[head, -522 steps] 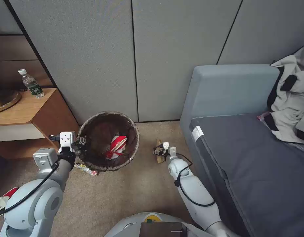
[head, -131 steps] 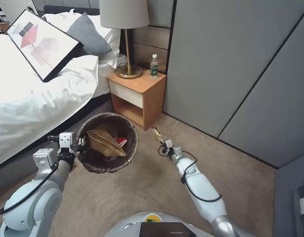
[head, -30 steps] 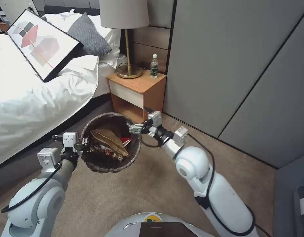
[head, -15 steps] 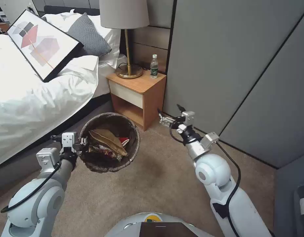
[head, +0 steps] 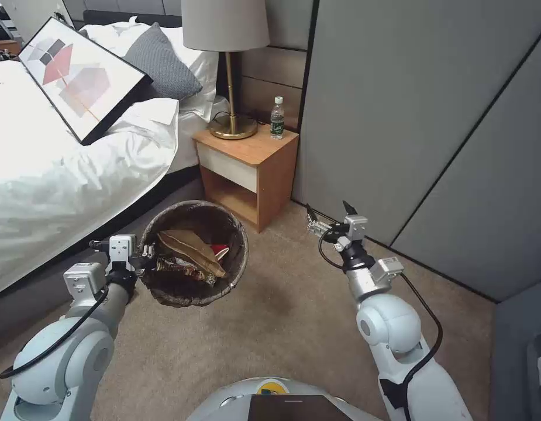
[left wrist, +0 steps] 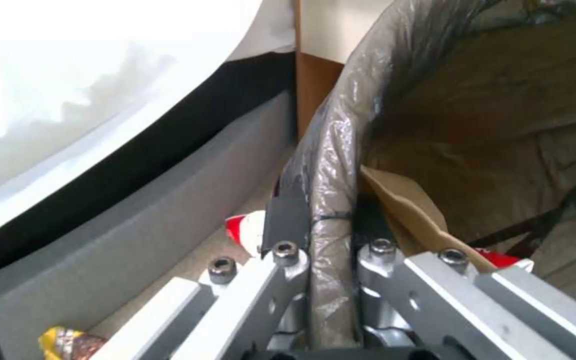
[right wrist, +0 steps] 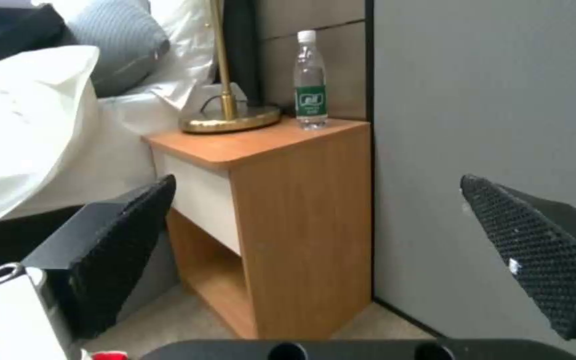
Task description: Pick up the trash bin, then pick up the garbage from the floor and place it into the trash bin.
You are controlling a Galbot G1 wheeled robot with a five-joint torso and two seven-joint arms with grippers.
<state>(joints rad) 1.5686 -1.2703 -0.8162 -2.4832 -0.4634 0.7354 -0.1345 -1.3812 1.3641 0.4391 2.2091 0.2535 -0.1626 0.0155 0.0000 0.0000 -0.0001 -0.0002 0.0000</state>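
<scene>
The left gripper point(head: 146, 252) is clenched on the near-left rim of the trash bin point(head: 238, 266); in the left wrist view its 2 metal fingers point(left wrist: 288, 280) pinch the crinkled, glossy bag folded over that rim, 1 finger outside and 1 inside. The bin is round, lined with dark brown plastic, and sits left of center, held above the beige carpet point(head: 282, 327). Inside it lie a creased tan paper bag point(head: 191, 250), a shiny snack wrapper point(head: 179, 269) and a red scrap point(head: 219, 251). In the left wrist view, a red-and-white scrap point(left wrist: 247, 231) and a yellow wrapper point(left wrist: 65, 342) rest on the floor beside the bed base.

The right gripper point(head: 328, 215) is released, its 2 black textured pads point(right wrist: 118, 240) spread wide and empty, raised right of the bin and well apart from it. Beyond it stands a boxy wooden nightstand point(head: 250, 169) carrying a clear water bottle point(head: 276, 118) and a brass lamp base point(head: 232, 127). Flat grey wall panels point(head: 399, 105) run along the right. Open carpet lies between the bin and the right arm.
</scene>
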